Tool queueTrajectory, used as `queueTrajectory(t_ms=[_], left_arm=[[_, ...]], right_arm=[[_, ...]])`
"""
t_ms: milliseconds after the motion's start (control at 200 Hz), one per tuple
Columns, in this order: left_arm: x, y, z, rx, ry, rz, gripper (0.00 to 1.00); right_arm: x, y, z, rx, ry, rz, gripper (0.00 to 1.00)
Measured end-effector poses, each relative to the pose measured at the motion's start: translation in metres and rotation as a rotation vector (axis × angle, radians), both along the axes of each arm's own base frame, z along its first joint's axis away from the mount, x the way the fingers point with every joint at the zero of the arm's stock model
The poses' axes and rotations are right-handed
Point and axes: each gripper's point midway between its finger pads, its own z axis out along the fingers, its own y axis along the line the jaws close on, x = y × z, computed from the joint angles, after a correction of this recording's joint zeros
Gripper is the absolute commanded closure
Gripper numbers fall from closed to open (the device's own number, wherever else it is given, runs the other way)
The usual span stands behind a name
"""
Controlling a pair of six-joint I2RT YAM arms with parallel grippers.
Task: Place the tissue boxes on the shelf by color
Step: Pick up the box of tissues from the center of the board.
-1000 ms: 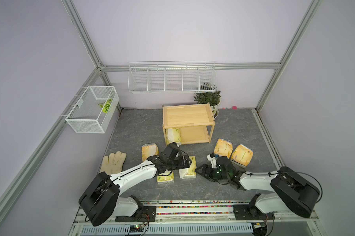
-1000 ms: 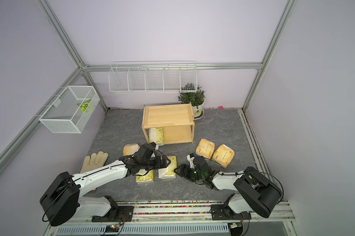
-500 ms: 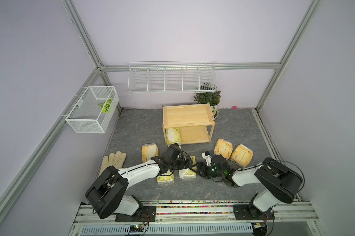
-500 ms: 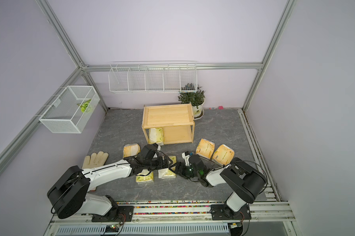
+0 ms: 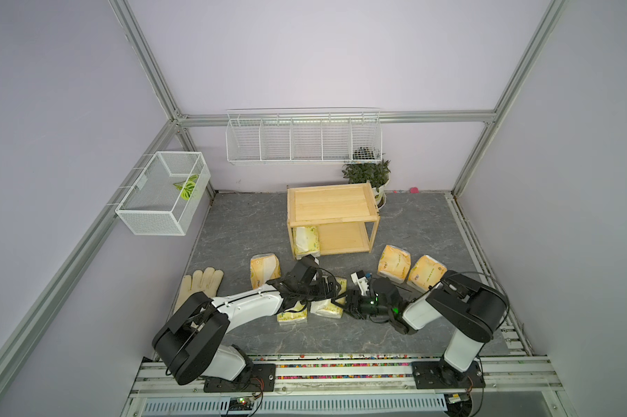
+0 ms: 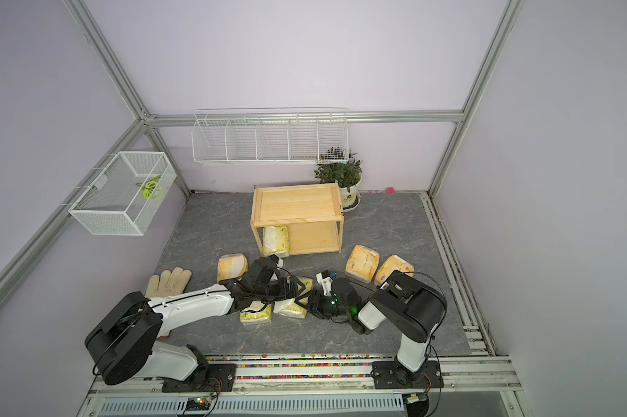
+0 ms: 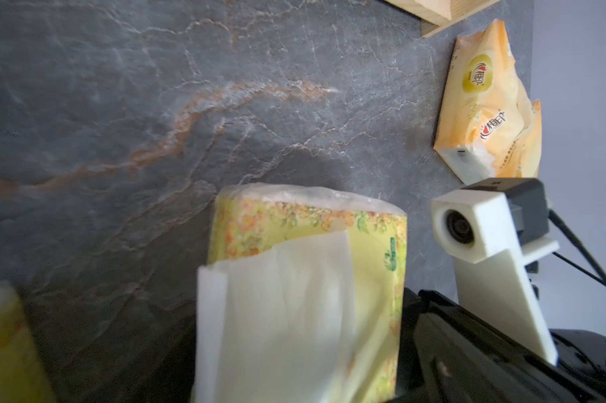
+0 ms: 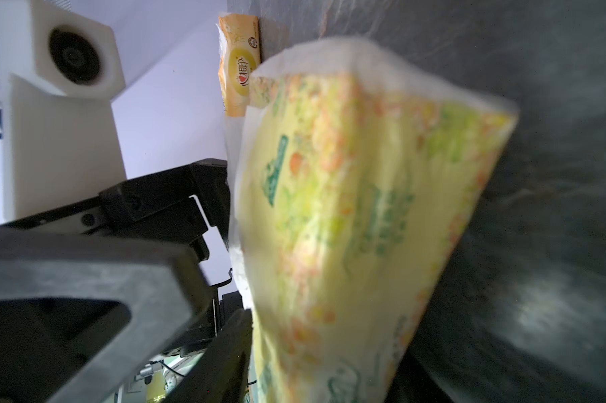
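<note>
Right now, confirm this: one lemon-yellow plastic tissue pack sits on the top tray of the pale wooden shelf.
Not right: the lemon-yellow plastic tissue pack sits on the lower tier of the pale wooden shelf, not on its top tray, as both top views show.

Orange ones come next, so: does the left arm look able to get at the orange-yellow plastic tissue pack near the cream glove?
Probably yes: the orange-yellow plastic tissue pack lies uncovered, right beside the left arm, nothing on top; the arm would just need to draw back.
</note>
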Motion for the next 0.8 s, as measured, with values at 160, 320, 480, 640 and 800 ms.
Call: queueTrajectory(t_ms=[160, 320, 480, 640, 800], left_arm=[[0.002, 0.0, 0.009, 0.006, -0.01, -0.005, 0.0], [0.014, -0.005, 0.036, 0.008, -0.055, 0.002, 0.0], [0.035, -0.009, 0.087, 0.017, -0.148, 0.035, 0.0], [0.055, 0.005, 0.16, -0.01, -0.296, 0.09, 0.0], [0.067, 0.042, 0.215, -0.027, -0.417, 0.184, 0.0]], right_arm=[[-0.002, -0.004, -0.001, -0.014, 0.003, -0.009, 0.65], [0.0, -0.005, -0.002, -0.018, 0.001, -0.02, 0.69], [-0.001, -0.008, -0.001, -0.019, 0.0, -0.025, 0.71], [0.008, -0.016, 0.016, -0.002, -0.025, -0.054, 0.72], [0.018, -0.025, 0.046, -0.014, -0.096, -0.067, 0.72]])
